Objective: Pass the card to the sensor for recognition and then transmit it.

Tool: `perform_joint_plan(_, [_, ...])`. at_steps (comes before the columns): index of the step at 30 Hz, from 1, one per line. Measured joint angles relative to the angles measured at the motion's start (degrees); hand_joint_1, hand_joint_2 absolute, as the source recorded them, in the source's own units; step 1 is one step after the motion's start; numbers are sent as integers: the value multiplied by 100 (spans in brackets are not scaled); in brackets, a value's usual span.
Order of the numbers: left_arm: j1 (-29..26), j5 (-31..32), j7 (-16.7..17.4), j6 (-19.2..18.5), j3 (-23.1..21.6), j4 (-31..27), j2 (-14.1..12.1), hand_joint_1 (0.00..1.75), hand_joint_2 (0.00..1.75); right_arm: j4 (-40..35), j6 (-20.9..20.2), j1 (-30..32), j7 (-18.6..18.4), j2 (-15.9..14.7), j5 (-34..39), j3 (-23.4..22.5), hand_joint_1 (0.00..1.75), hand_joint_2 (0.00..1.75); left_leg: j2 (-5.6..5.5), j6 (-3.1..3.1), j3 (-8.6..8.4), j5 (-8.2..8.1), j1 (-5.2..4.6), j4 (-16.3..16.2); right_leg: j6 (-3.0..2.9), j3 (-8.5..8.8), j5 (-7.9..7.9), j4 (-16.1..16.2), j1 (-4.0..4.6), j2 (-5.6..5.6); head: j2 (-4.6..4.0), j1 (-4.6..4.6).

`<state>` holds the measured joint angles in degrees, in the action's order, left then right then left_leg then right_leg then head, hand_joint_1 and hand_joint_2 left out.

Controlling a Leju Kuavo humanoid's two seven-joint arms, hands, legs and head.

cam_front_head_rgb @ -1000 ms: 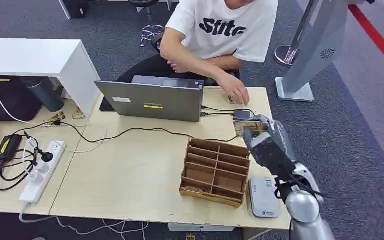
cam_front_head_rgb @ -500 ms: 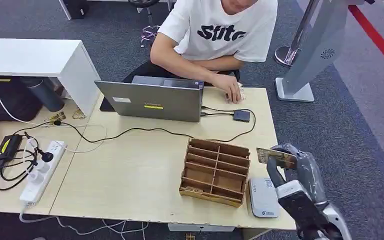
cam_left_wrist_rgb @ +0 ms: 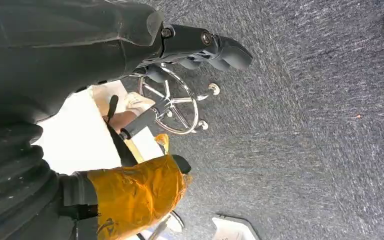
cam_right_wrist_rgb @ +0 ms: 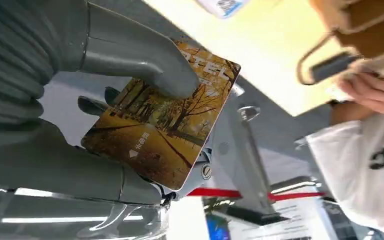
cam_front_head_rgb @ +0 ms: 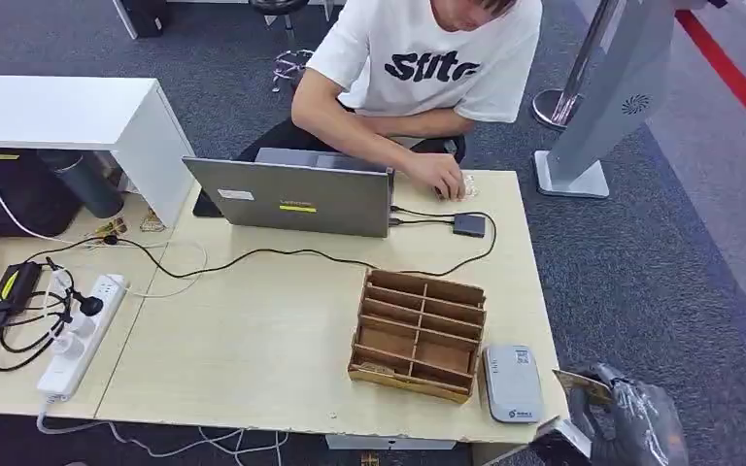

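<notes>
Card [cam_right_wrist_rgb: 162,135] held in the robot's right hand [cam_front_head_rgb: 631,422], low at the tabletop's [cam_front_head_rgb: 253,340] near right corner, off its edge. In the right wrist view the thick grey thumb lies across the card's face and the fingers [cam_right_wrist_rgb: 55,170] support it from behind, so the right hand is grasping the card. It is a flat rectangular card with rounded corners, printed with golden autumn trees along a path, some lettering near one corner and a small arrow mark lower down. It is tilted in the hand, and its face shows uncreased.

A pale grey sensor [cam_front_head_rgb: 512,382] lies flat on the tabletop, just beside the wooden organizer [cam_front_head_rgb: 419,333] and near the hand. The card sits apart from the sensor, not over it. The step in hand seems to be bringing the card to the sensor for reading. The next move likely calls for carrying the card over the sensor's top, flat and close, then passing it on.

A person [cam_front_head_rgb: 427,68] sits across the tabletop behind a laptop [cam_front_head_rgb: 291,197].

The left hand [cam_left_wrist_rgb: 180,47] hangs over the carpeted floor; its fingers are extended and open.
</notes>
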<state>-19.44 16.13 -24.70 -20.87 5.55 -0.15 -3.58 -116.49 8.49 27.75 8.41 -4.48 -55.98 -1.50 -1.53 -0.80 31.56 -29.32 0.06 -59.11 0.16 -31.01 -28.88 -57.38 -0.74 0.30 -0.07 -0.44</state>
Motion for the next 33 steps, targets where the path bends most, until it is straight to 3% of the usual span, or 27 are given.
perform_joint_plan(3, [13,-4,17,-11,0,0,-4,0,175,224,349,-41,-519,-184,-478,311,175,175,0,2,-1,1,1,0,-1,0,1,-1,1,0,0,-2])
perform_joint_plan(8, [50,-17,44,-39,0,0,-15,0,175,578,639,-180,-876,-437,-897,844,175,175,0,2,-2,2,1,0,-1,3,1,-2,1,1,0,-2])
perform_joint_plan(16, [83,-13,44,-74,0,0,-55,0,175,957,867,-437,-1097,-616,-1171,1466,175,175,-1,2,-3,1,2,0,-1,2,0,-2,1,1,0,-2])
perform_joint_plan(24, [115,11,44,-135,-2,0,-122,0,175,1423,970,-719,-1543,-811,-1678,2015,175,175,0,2,-5,2,2,0,-2,4,0,-2,0,2,0,-2])
perform_joint_plan(33, [143,33,52,-157,-4,0,-179,0,175,1862,1014,-926,-1698,-911,-1719,2297,175,175,0,2,-4,1,2,0,-2,4,0,-2,0,2,0,-4])
